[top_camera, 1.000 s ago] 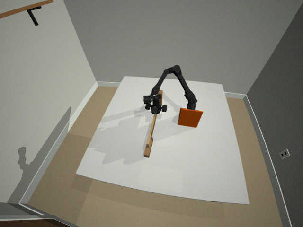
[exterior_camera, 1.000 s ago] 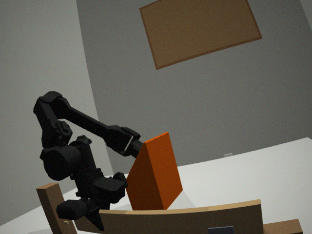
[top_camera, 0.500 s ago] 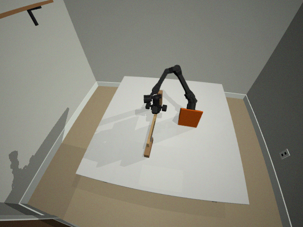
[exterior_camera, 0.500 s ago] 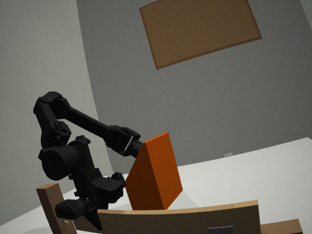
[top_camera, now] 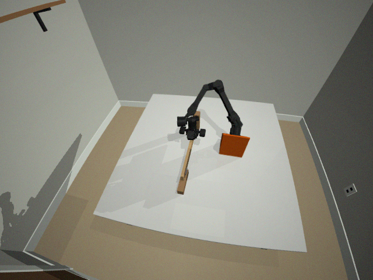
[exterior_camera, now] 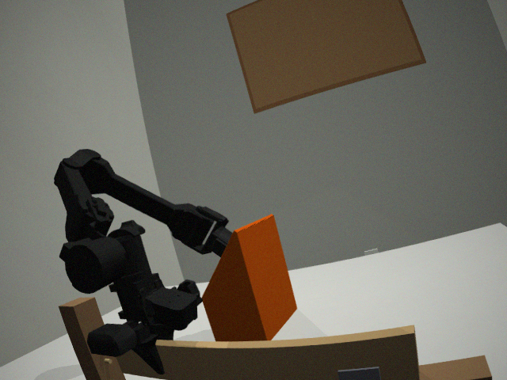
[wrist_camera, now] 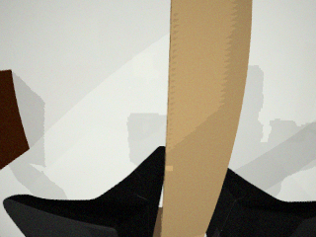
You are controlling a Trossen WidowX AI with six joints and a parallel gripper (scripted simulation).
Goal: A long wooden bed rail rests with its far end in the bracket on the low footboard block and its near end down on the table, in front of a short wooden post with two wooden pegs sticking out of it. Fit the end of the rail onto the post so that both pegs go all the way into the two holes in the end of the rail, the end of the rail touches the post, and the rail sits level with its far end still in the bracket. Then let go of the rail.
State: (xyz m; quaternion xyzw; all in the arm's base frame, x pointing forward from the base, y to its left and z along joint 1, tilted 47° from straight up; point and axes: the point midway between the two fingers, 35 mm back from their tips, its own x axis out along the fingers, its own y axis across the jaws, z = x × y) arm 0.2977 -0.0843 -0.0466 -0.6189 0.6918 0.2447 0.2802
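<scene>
The rail [top_camera: 187, 156] [exterior_camera: 286, 358] [wrist_camera: 207, 74] runs lengthwise between the post and the footboard block. My gripper [top_camera: 191, 138] [exterior_camera: 162, 351] [wrist_camera: 180, 153] is shut on the rail near its post end, one finger on each side. The post [top_camera: 197, 115] [exterior_camera: 79, 327] stands just beyond the gripper. One peg [exterior_camera: 107, 361] shows bare on the post's face, beside the rail's end; the other peg is not visible. The rail's end is partly hidden by the finger, and its holes are out of sight. The far end is at the bracket [exterior_camera: 359, 373] on the footboard block [top_camera: 181, 188] [exterior_camera: 454, 368].
An orange block [top_camera: 234, 145] [exterior_camera: 268, 278] stands beside the rail, in front of the arm's base. Its dark edge shows at the left in the wrist view. The white table [top_camera: 256, 195] carries everything. Walls surround it.
</scene>
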